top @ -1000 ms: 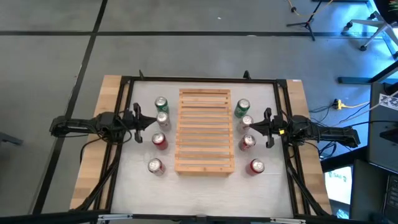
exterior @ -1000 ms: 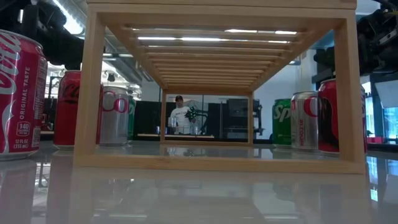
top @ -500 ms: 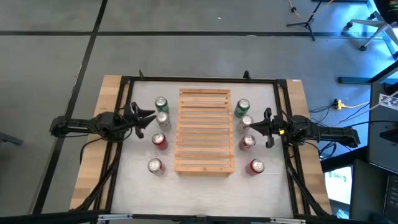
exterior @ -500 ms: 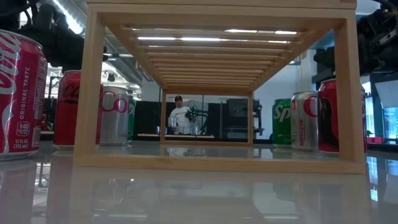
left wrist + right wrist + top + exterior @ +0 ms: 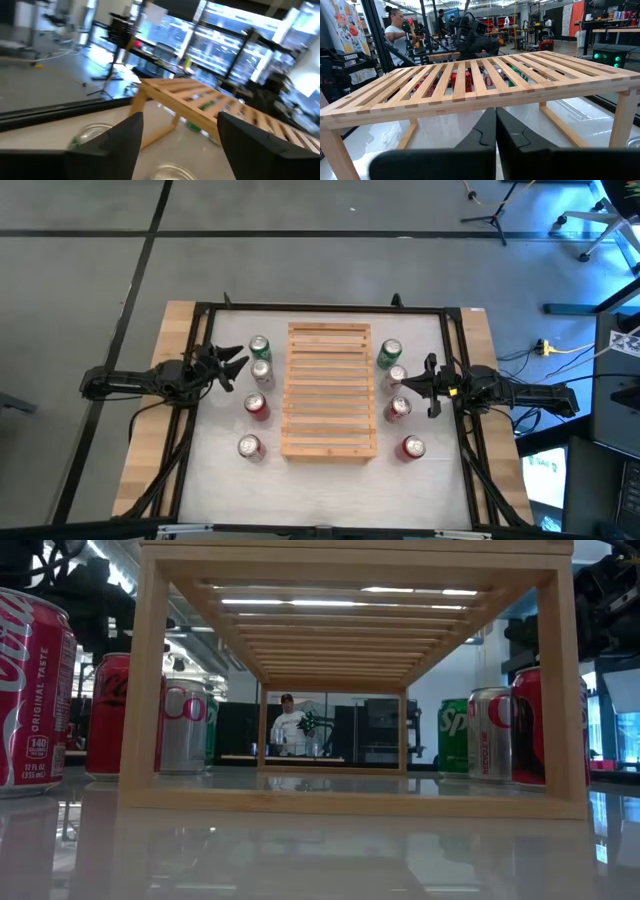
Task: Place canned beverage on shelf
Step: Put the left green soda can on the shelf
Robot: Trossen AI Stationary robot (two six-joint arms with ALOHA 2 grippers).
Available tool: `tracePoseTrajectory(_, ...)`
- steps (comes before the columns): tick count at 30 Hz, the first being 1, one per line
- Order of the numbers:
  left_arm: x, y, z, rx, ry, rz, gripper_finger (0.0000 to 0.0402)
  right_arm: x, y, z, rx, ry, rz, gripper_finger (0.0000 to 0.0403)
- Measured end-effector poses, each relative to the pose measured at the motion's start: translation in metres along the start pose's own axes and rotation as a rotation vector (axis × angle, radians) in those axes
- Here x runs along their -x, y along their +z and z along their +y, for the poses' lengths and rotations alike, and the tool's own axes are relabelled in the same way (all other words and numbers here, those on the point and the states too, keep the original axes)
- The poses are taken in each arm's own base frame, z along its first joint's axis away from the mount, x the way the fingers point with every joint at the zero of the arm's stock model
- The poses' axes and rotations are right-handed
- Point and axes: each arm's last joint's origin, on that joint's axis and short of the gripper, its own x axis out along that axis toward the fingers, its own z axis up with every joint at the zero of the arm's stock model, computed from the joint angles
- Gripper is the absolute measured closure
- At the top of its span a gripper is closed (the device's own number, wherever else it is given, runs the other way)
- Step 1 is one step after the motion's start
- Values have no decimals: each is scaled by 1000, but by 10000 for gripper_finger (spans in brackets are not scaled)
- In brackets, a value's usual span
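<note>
From above we get the whole layout: the shelf sits mid-table with four cans down each long side, nothing on top of it. The left gripper hangs just off the two cans nearest it, the green can and the silver can, and it's tilted, fingers spread apart in a V, holding nothing and touching nothing that we can see. Further along that row from it are a red can and another red can.

The table-level camera shows what the overhead one can't: the shelf is a raised rack on legs, open underneath, and we can see straight through to a person standing in the room behind. Neither gripper is clear there.

The left wrist camera backs up the open fingers, with a can top just ahead of them and the shelf beyond, blurry.

The right gripper waits on the other side, next to its own row of cans. Its wrist view shows the fingers pressed together, empty, facing the shelf, with the left arm visible across the slats.
</note>
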Motion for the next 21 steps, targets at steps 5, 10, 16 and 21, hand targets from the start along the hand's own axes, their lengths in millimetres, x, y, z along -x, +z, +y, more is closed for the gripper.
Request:
tracePoseTrajectory(5, 0, 3, 1, 32, 46, -41, 142, 0, 0, 0, 0, 0, 0, 403)
tracePoseTrajectory(10, 1, 16, -3, 88, 22, -159, 143, 0, 0, 0, 0, 0, 0, 403)
tracePoseTrajectory(16, 3, 30, -5, 94, 7, -280, 146, 0, 0, 0, 0, 0, 0, 403)
tracePoseTrajectory(21, -2, 36, -6, 80, 42, -282, 147, 0, 0, 0, 0, 0, 0, 403)
